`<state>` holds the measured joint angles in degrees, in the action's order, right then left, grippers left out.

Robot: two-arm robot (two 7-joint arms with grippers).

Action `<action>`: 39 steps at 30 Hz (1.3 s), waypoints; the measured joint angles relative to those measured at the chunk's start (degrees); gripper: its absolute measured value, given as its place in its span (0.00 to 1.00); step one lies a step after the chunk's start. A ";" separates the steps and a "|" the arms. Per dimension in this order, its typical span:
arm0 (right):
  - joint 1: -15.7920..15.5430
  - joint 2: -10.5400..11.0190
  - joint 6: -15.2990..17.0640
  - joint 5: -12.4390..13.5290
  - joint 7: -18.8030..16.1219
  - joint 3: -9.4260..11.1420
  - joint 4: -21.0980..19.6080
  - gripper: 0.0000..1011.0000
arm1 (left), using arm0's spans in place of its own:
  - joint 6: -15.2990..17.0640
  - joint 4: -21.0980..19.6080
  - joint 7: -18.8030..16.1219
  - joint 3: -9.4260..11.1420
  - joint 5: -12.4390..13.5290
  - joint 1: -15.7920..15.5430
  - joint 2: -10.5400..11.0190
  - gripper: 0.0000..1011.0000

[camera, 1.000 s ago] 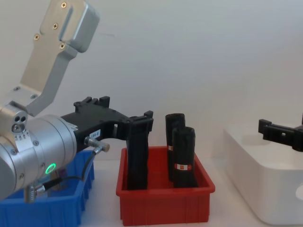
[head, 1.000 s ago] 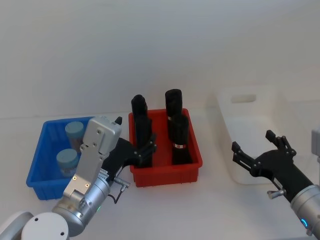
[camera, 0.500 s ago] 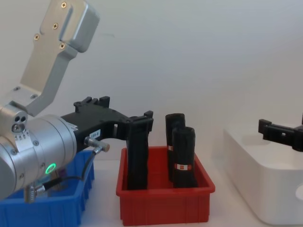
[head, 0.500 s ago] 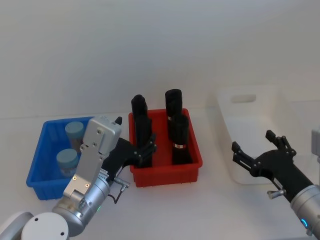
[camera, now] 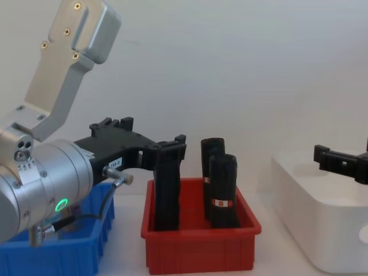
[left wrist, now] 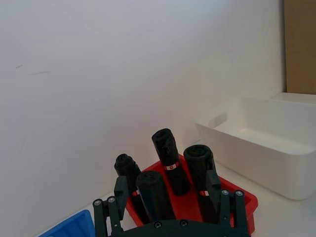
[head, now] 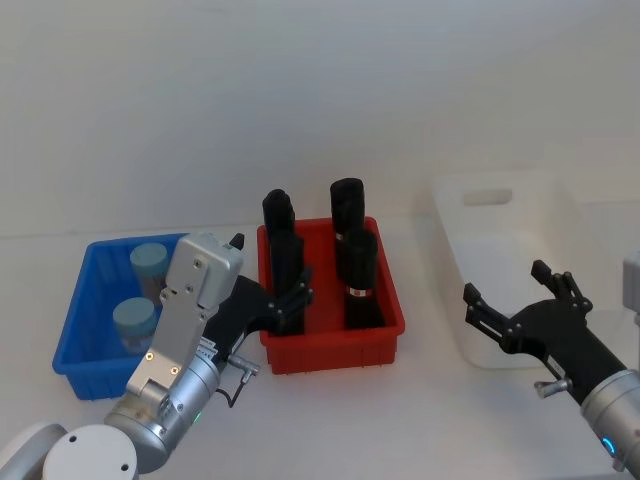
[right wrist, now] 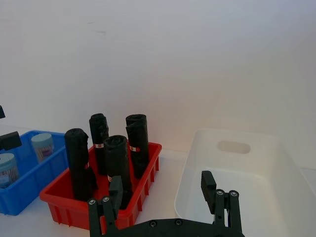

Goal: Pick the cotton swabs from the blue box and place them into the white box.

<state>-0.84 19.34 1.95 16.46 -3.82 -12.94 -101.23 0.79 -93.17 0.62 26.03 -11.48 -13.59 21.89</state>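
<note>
Two cotton swabs jars with pale blue lids, one farther [head: 150, 262] and one nearer [head: 133, 322], stand in the blue box [head: 75, 325] at the left; the right wrist view shows them too [right wrist: 43, 144] [right wrist: 6, 168]. My left gripper [head: 272, 270] hovers open by the red bin's near-left corner, to the right of the blue box, holding nothing. The white box [head: 500, 250] sits at the right. My right gripper [head: 505, 282] hangs open just in front of the white box's near wall, with nothing between its fingers.
A red bin [head: 330, 352] holding several tall black cylinders [head: 358, 265] stands between the blue box and the white box. A plain white wall runs behind the table. Bare tabletop lies in front of the bins.
</note>
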 joint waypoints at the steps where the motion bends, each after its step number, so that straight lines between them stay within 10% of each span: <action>1: 0.00 0.00 0.00 0.00 0.00 0.00 0.00 0.99 | 0.00 0.00 0.00 0.00 0.00 0.00 0.00 0.99; 39: 0.00 0.00 0.00 0.00 0.00 0.00 0.00 0.99 | -0.07 0.63 0.12 -0.42 -0.32 -0.14 0.08 0.99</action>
<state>-0.84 19.33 1.95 16.46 -3.82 -12.94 -101.23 0.73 -92.55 0.75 25.61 -11.80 -13.73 21.97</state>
